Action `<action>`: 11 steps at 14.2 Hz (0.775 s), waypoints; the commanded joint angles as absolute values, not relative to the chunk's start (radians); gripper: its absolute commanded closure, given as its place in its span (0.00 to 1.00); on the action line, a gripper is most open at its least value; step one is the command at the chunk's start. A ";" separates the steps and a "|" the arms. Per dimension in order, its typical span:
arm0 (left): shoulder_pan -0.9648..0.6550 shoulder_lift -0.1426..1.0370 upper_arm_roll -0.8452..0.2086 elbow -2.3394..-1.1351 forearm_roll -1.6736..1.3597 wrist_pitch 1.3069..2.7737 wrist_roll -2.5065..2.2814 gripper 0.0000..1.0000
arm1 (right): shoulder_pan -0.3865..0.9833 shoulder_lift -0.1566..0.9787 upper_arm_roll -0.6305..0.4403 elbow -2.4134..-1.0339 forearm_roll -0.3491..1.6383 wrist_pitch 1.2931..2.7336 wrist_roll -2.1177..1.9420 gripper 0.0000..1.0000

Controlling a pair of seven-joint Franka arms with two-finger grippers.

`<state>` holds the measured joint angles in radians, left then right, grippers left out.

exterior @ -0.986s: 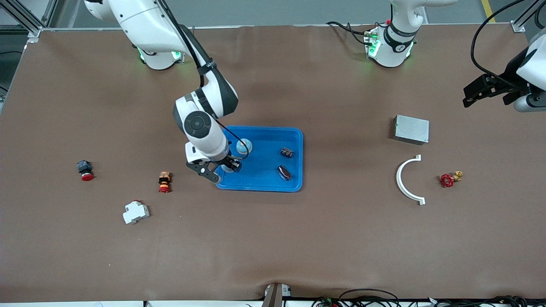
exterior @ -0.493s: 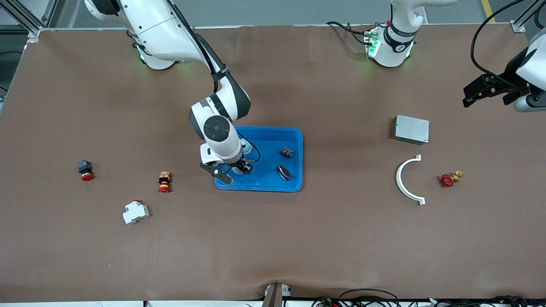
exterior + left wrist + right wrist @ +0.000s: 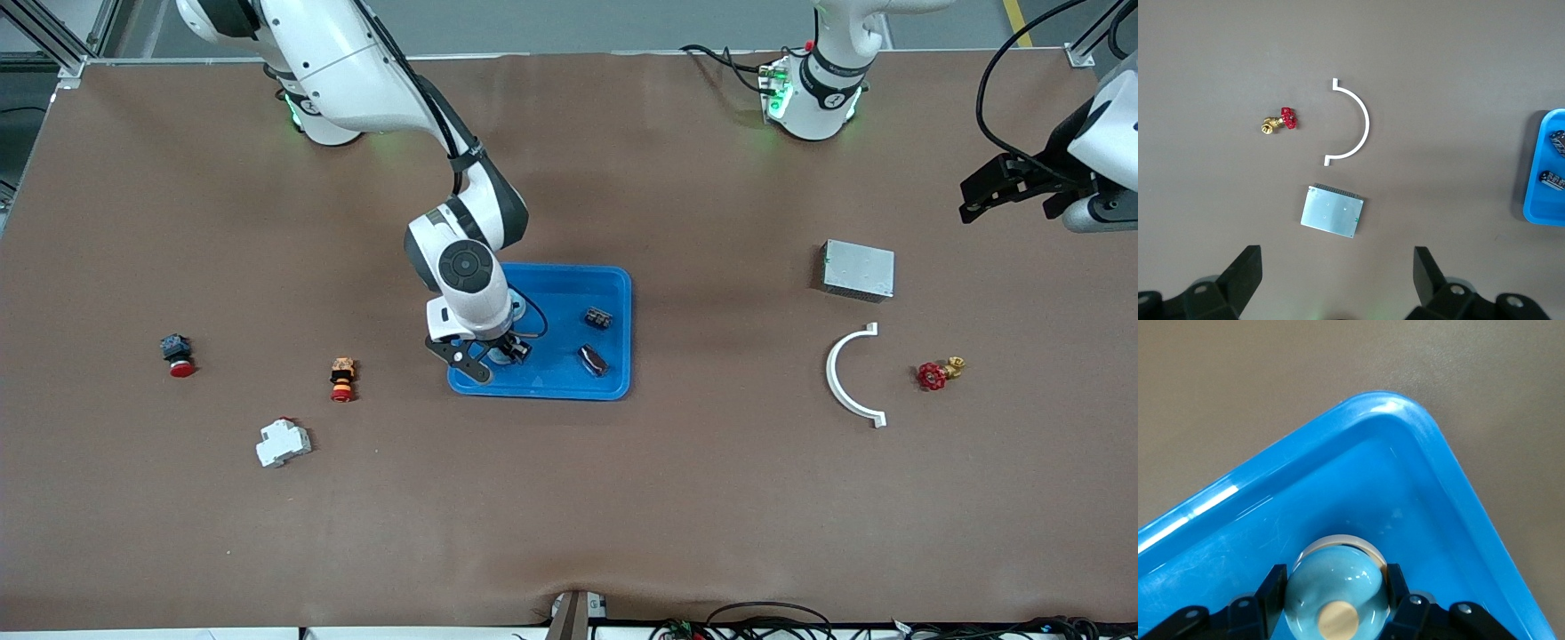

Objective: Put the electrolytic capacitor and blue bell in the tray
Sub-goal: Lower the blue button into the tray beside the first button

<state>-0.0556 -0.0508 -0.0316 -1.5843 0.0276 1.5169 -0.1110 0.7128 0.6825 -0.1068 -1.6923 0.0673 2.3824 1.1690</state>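
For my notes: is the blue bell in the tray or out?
In. The right gripper holds the blue bell inside the tray, within its rim.

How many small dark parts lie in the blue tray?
2: one dark part and another nearer the camera, both at the tray's left-arm end. The right arm may hide others.

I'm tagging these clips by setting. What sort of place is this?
Likely a robotics lab or test bench: two robot arms bolted along a brown-covered table, a metal frame at its corners, and loose industrial parts spread around a blue tray, such as a red valve and a grey metal box.
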 commanded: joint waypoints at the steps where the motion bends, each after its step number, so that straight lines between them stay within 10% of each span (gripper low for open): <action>1: -0.054 -0.072 -0.035 -1.592 0.012 1.508 -0.104 0.00 | 0.726 0.707 -0.120 -1.666 0.046 2.388 1.197 1.00; 10: -0.055 -0.071 -0.037 -1.592 0.012 1.509 -0.106 0.00 | 0.718 0.741 -0.121 -1.661 0.040 2.431 1.197 1.00; 11: -0.055 -0.071 -0.037 -1.594 0.012 1.509 -0.106 0.00 | 0.715 0.741 -0.121 -1.661 0.040 2.431 1.197 0.56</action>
<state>-0.0556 -0.0508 -0.0331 -1.5843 0.0276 1.5169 -0.1110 0.7128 0.7101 -0.1127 -1.6849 0.0553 2.4183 1.1714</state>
